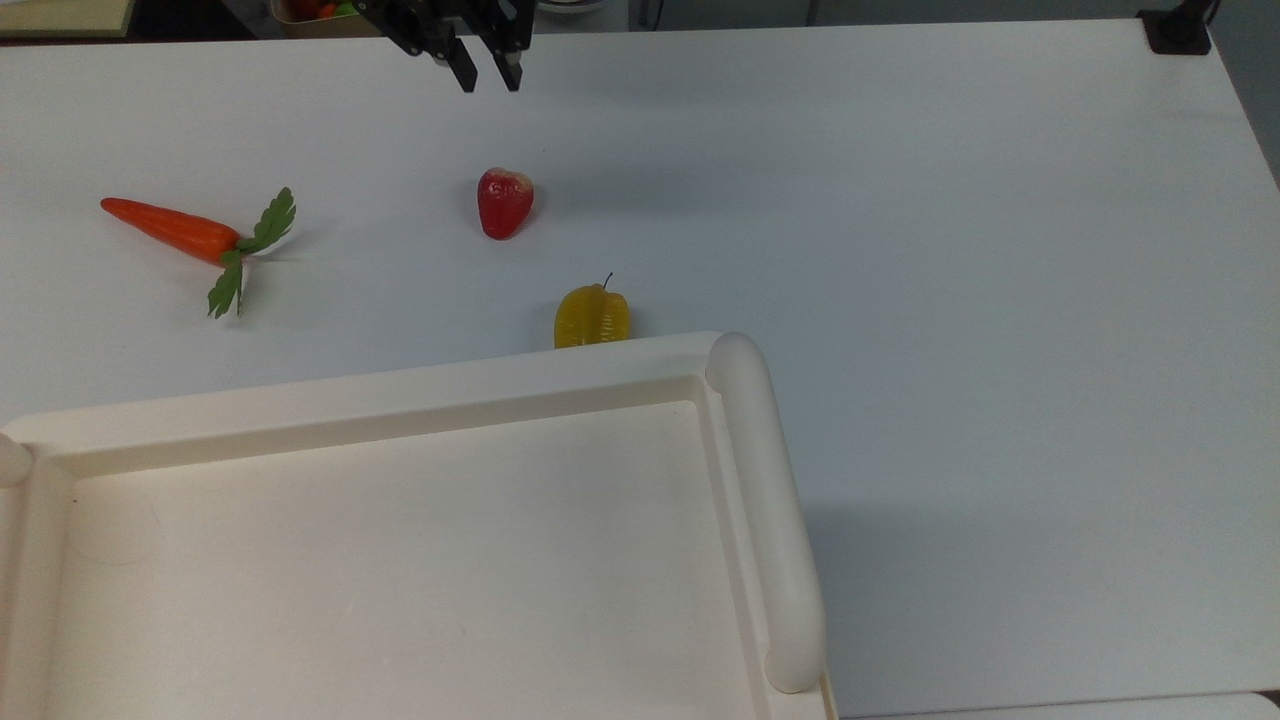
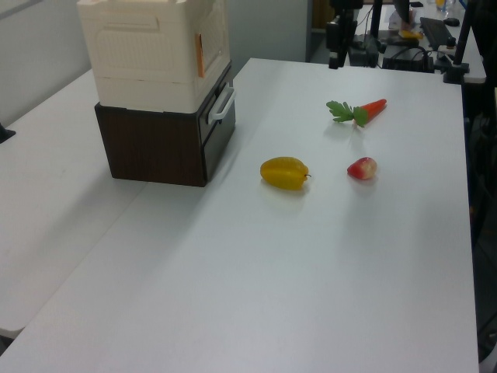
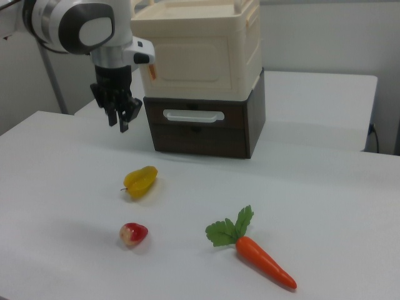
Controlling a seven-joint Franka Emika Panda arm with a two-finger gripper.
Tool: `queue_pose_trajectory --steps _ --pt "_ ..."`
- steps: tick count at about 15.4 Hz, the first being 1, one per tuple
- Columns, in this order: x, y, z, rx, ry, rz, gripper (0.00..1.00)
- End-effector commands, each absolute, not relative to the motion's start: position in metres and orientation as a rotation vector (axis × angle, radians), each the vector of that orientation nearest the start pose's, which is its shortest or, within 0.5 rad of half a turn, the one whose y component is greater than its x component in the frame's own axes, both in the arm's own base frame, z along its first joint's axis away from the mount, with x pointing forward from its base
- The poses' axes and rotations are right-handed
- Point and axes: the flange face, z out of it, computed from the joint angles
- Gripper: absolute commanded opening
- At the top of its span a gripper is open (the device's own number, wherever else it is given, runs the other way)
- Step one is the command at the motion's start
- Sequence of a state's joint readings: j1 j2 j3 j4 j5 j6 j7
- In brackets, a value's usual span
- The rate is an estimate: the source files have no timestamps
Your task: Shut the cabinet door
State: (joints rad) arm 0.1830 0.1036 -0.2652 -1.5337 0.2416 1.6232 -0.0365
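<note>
Since the door lies flush in the front of the cabinet, with no gap showing along its edges in the right view, the closing looks done; that would explain why the end effector hangs clear of it, above the bench and beside the right view's left corner of the cabinet, touching nothing; its fingers stand a narrow gap apart and hold nothing.

The cabinet sits on a dark drawer unit with a white handle, which lifts the door off the bench; the carrot, the red fruit and the yellow fruit lie loose in front, well apart from each other, and play no part here.

In the top view the door is hidden under the cabinet's rim; the rim also cuts off the near side of the yellow fruit, and the end effector is cropped by the top view's upper edge; a small orange piece at the door's edge is hard to make out; whether any catch has engaged cannot be told.
</note>
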Motion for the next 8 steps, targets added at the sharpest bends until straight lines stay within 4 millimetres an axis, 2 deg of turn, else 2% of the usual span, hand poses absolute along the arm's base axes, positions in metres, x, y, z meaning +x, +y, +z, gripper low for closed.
queue_pose_trajectory --steps 1,3,8 --pt "0.54 -0.041 0.601 -2.942 0.005 0.007 0.67" --pt "0.53 -0.058 0.607 -2.938 0.059 0.044 1.0" --pt "0.522 -0.07 0.615 -3.032 0.08 0.091 1.0"
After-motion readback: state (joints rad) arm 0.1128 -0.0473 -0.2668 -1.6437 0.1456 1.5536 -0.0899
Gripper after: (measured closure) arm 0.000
